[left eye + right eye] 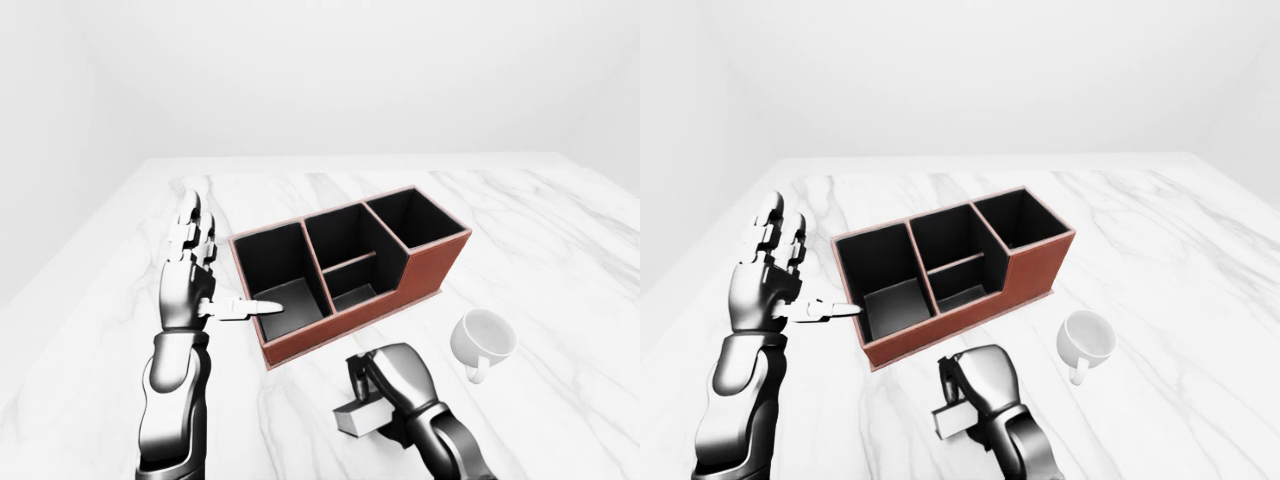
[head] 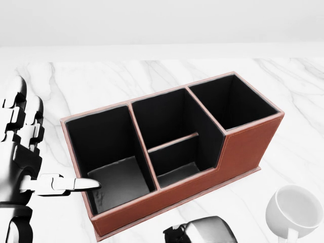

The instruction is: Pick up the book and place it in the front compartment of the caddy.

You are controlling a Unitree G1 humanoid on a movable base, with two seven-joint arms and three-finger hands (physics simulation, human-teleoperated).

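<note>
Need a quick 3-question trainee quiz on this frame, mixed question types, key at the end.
1. True or false: the book already sits inside the caddy.
2. Which hand is closed round the book? A) left hand B) right hand C) neither
3. Fill in: the white object on the marble table, to the right of the right hand in the left-eye view, is a ____.

Key:
1. False; it is on the table below the caddy, in the right hand.
2. B; the left hand is open beside the caddy's left end.
3. mug
</note>
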